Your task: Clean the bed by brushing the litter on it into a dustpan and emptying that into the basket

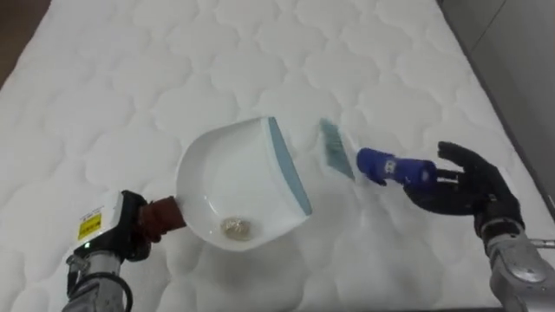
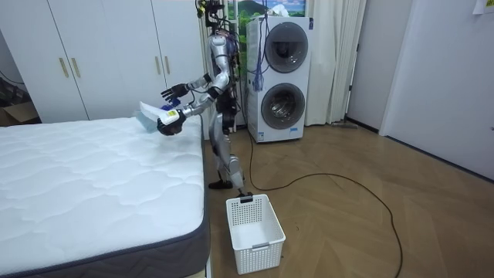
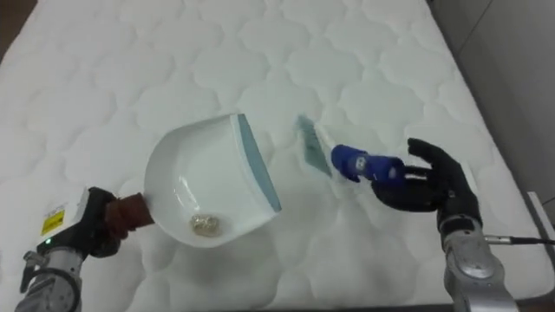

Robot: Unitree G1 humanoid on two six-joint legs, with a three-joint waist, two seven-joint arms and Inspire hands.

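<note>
A white dustpan with a grey-blue lip is held just above the white quilted mattress. My left hand is shut on its brown handle at the lower left. A small clump of crumbs lies in the pan's deep end. To the pan's right a small brush with pale teal bristles points at the lip, a short gap away. My right hand is half open round its blue handle. In the room view I stand at the bed's far corner with both arms over the mattress.
The mattress's right edge runs close by my right hand, with wardrobe doors beyond. In the room view a white laundry basket stands on the wooden floor by the bed. Stacked washing machines and white wardrobes line the wall.
</note>
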